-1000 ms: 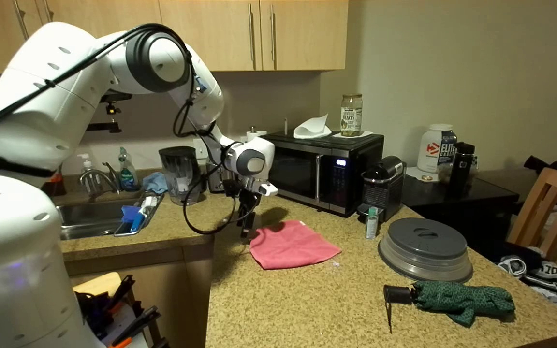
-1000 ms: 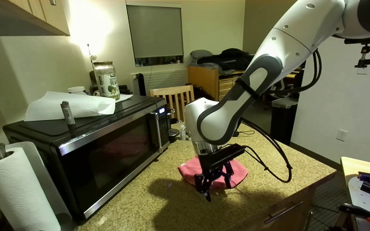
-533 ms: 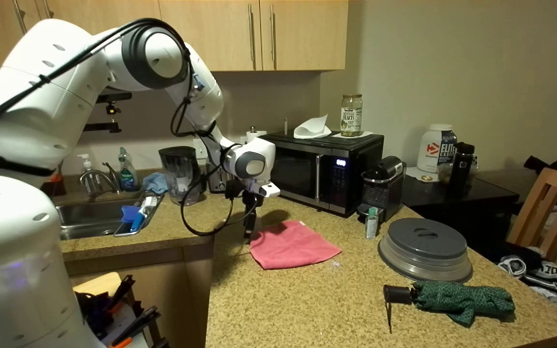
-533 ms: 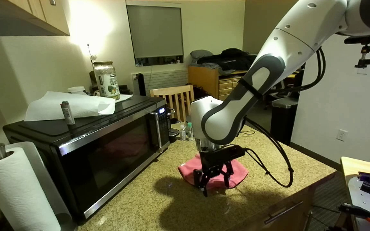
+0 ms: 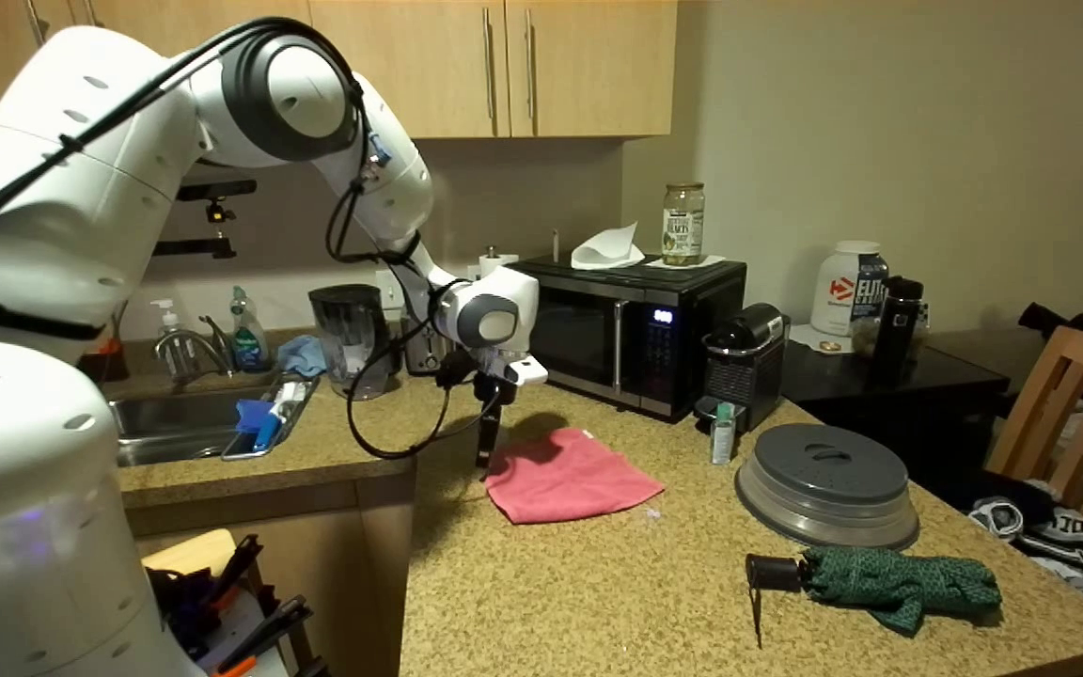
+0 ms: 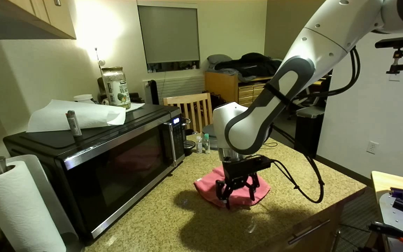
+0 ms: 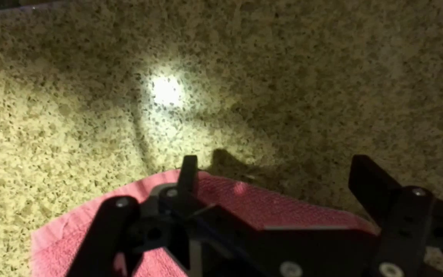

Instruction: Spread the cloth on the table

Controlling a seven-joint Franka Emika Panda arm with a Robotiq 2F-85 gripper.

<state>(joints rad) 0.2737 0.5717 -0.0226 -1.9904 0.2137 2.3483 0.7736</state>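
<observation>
Got fingers (image 7: 373, 187) spread wide right near the edge of the cloth (image 5: 574, 481), can't tell if touching. In an exterior view, see that lying on the bench (image 5: 598, 602), about 3 o'clock from them. Further out, got the microwave (image 5: 640, 340) near 2, lid (image 5: 828, 480) at 3, sink (image 5: 170, 418) at 9.

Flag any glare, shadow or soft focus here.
Wrist view: a white glare spot on the granite-look countertop, the pink cloth partly shaded, the tool dark and somewhat soft; in an exterior view, the wall partly washed white and a broad shadow across the granite-look countertop.
</observation>
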